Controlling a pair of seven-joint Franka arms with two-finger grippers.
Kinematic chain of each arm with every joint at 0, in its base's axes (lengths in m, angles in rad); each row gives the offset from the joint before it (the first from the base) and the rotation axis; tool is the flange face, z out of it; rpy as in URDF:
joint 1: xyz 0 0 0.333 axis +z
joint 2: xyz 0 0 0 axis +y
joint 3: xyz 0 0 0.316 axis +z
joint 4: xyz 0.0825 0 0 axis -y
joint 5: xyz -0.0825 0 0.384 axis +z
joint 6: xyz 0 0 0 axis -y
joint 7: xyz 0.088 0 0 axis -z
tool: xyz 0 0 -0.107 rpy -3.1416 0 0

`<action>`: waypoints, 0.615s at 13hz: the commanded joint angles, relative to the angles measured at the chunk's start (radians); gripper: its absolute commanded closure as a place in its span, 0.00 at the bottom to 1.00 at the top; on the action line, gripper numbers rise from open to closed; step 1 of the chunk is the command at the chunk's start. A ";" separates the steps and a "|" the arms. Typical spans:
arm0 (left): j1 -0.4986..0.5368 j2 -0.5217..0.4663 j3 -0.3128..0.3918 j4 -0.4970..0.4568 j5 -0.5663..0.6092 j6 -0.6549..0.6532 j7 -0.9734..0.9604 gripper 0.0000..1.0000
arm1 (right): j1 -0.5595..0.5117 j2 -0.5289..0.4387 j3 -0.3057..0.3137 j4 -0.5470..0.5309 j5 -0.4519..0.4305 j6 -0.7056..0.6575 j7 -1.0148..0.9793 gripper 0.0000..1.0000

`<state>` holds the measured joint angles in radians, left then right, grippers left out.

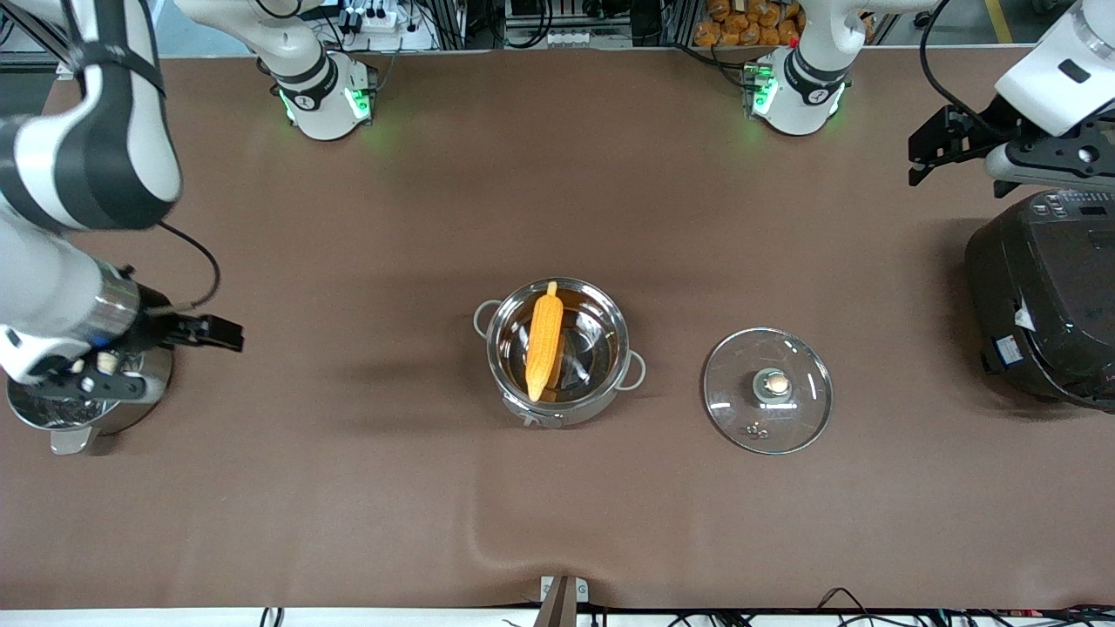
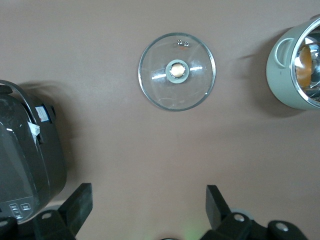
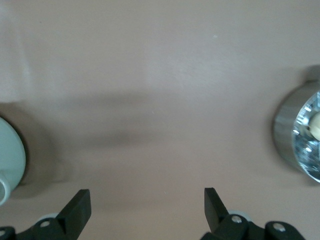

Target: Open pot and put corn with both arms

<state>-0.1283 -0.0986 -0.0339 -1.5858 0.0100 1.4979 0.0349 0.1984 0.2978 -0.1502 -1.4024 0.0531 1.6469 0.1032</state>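
Jaws: left gripper and right gripper apart, empty — both clear.
Corn: inside pot.
Lid: on tabletop — off for loading.

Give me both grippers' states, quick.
Left gripper: open, holding nothing, up over the rice cooker.
Right gripper: open, holding nothing, over the steamer pot.

No words or numbers can be read on anything here. The big black rice cooker has small white stickers on its side and a row of tiny buttons on top, but the print on them is too small to make out.
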 commanded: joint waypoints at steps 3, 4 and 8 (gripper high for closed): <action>0.015 0.053 -0.009 0.075 -0.015 -0.051 -0.032 0.00 | -0.066 -0.268 0.020 -0.246 -0.073 0.018 -0.095 0.00; 0.016 0.063 -0.009 0.072 -0.015 -0.050 -0.046 0.00 | -0.079 -0.294 0.020 -0.265 -0.075 0.004 -0.092 0.00; 0.012 0.065 -0.012 0.073 -0.019 -0.050 -0.095 0.00 | -0.102 -0.309 0.020 -0.253 -0.075 -0.018 -0.094 0.00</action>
<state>-0.1263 -0.0408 -0.0375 -1.5451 0.0099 1.4729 -0.0407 0.1153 0.0158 -0.1508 -1.6257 -0.0029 1.6265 0.0136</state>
